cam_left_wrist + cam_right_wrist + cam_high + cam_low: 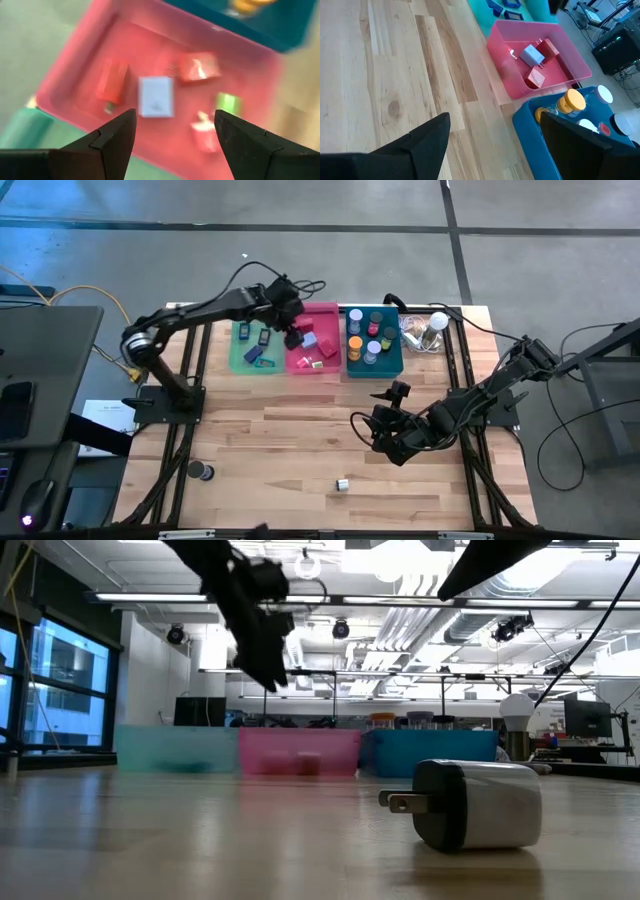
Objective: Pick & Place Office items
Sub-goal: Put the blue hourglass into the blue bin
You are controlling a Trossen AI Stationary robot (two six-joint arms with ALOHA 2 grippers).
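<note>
My left gripper (296, 334) (175, 119) hangs open above the pink bin (316, 366) and holds nothing. Below it in the bin lie a lavender block (156, 96), red blocks (112, 82) (200, 67), a green piece (228, 103) and another red piece (205, 137). My right gripper (368, 428) (494, 137) is open over bare wood near the table's middle, on the near side of the bins. A small white plug adapter (342, 484) (468, 802) lies on its side near the front edge. A dark little roll (200, 471) stands at the front left.
Three bins stand in a row at the far edge: green (240, 366) with blue items, pink, and teal (375, 370) (530, 120) with capped jars. A white bulb with coiled white cables (432, 326) sits to the right of the teal bin. The wood in front of the bins is mostly bare.
</note>
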